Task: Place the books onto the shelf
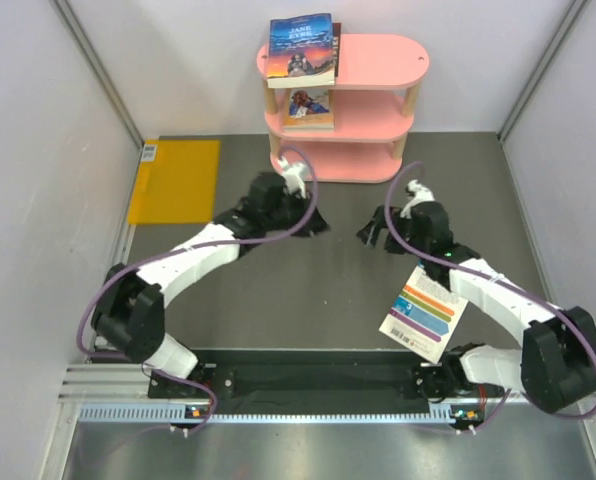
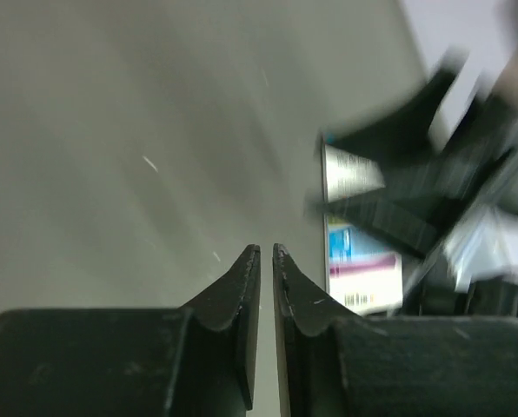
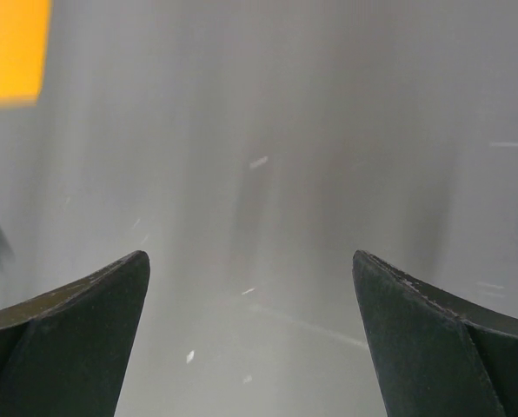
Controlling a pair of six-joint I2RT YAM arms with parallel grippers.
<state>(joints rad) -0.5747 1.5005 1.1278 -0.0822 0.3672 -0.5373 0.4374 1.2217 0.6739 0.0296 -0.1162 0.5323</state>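
Observation:
The pink shelf (image 1: 378, 62) stands at the far middle. A blue sunset book (image 1: 301, 48) lies on its top board over a darker book whose edge (image 1: 336, 38) sticks out. Another book (image 1: 308, 108) rests on the middle board. A white colour-striped book (image 1: 425, 310) lies on the floor, partly under my right arm, and appears blurred in the left wrist view (image 2: 359, 252). My left gripper (image 1: 313, 222) (image 2: 266, 249) hovers over bare floor, its jaws parted by a thin slit and empty. My right gripper (image 1: 370, 232) (image 3: 250, 261) faces it, wide open and empty.
A flat yellow-orange rectangle (image 1: 176, 180) (image 3: 11, 48) lies on the floor at the far left. Grey walls close in both sides. A metal rail (image 1: 278, 385) runs along the near edge between the arm bases. The right arm (image 2: 433, 174) shows blurred in the left wrist view.

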